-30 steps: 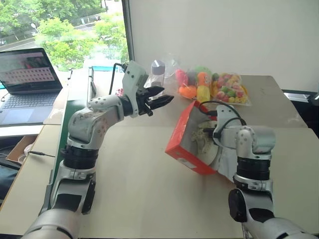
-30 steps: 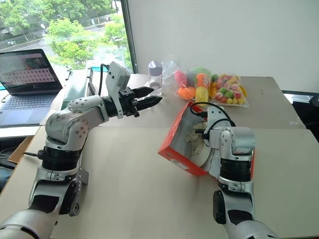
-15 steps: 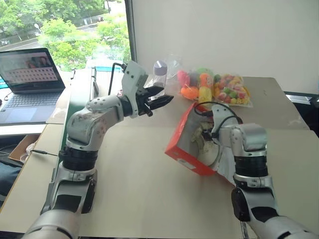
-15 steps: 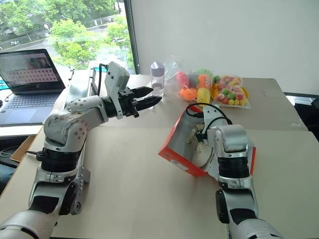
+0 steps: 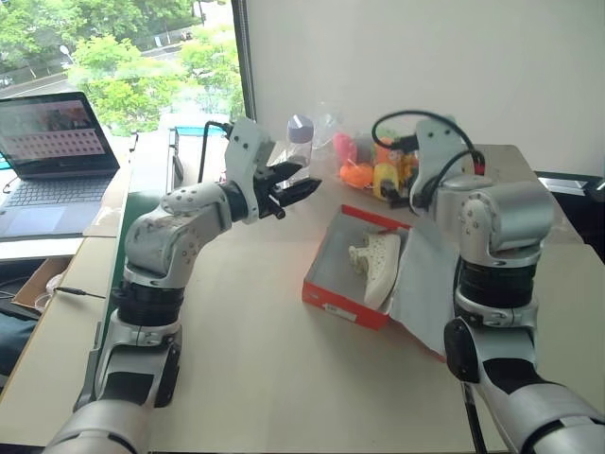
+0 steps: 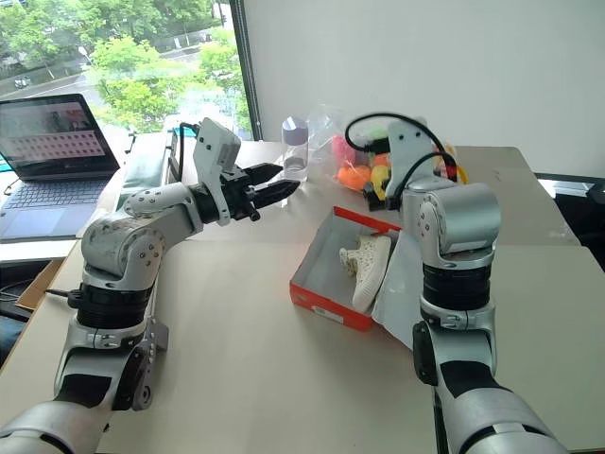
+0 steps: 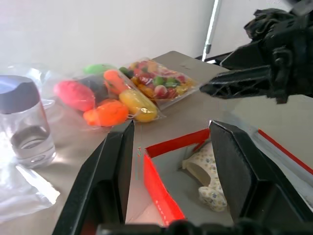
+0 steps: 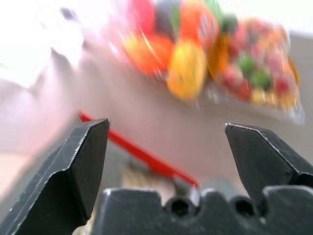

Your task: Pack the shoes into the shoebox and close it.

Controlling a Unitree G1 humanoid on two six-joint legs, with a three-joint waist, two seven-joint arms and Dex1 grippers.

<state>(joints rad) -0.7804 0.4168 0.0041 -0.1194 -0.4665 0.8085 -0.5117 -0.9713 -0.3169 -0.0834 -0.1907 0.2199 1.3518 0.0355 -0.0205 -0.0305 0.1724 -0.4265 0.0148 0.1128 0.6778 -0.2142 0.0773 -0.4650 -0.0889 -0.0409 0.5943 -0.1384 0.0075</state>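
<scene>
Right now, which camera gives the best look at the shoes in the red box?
The right eye view: it looks down into the shoebox and shows the shoes whole. The left eye view is similar. The left wrist view catches them partly between its fingers; the right wrist view shows just a blurred glimpse.

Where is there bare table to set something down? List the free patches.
Free: the wide stretch of table in front of the shoebox, and the far right corner beyond the toy bags. Crowded: the back edge, where the jar and toy bags sit together.
</scene>
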